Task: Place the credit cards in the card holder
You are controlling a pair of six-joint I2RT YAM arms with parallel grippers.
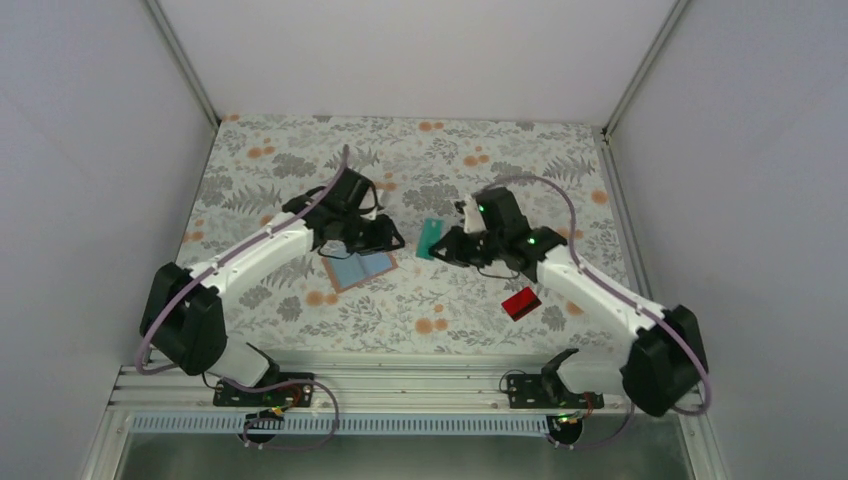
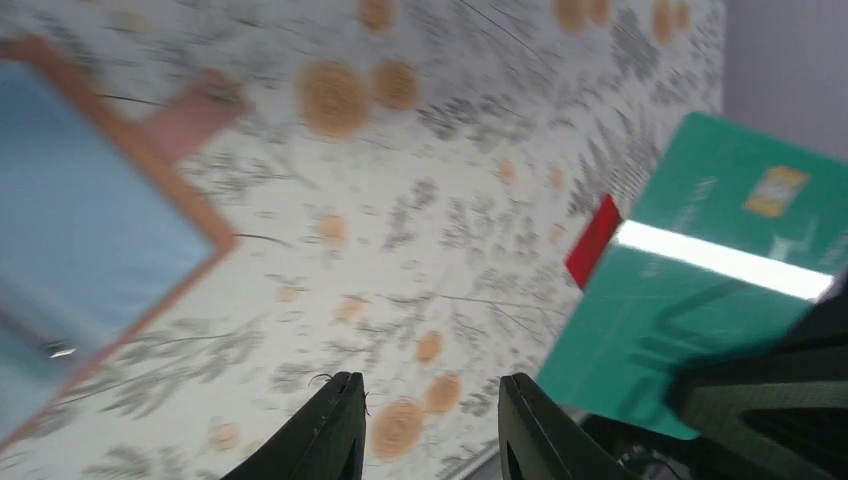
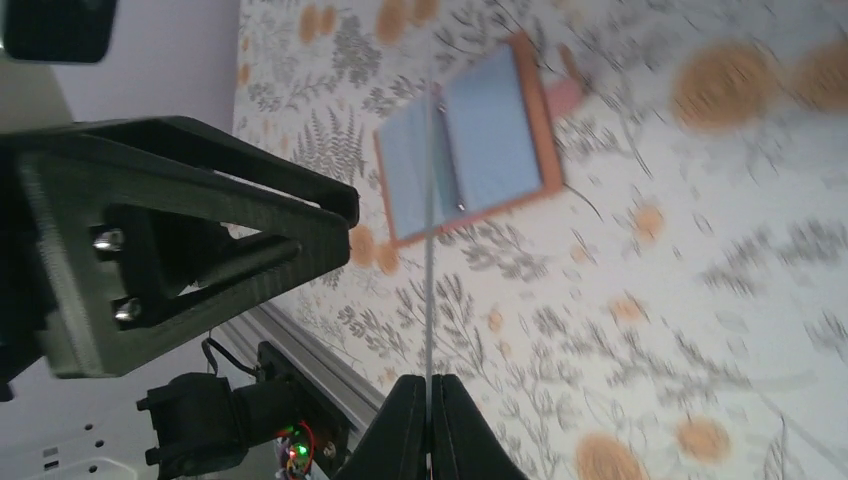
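Pinching a teal-green plastic credit card with a gold chip (image 2: 690,300) in my right gripper (image 3: 428,382), I hold it off the cloth, near the right-hand side of the flat tan-brown leather-like card holder (image 1: 350,271). My right wrist camera sees the card edge-on as a thin line, the two jaws pressed tight against its faces. The holder lies spread open on the table with a bluish inside showing. Whether that is lining or cards already seated, I cannot tell. This card is not yet in. It is apart from the holder and pointed roughly toward its open face.

A small pale pinkish closure tab sticks out from the holder's right edge. A small red rectangular card (image 1: 520,302) lies flat well to the right of the holder and nearer my bases, untouched. The black card and the other teal ones do not show in any view.

My left gripper (image 2: 430,402) hangs at the holder's far right corner, its jaws parted a modest way with only the floral tablecloth (image 1: 480,160) between them. By my reckoning, the work is part done at best: at least the teal and red cards remain.
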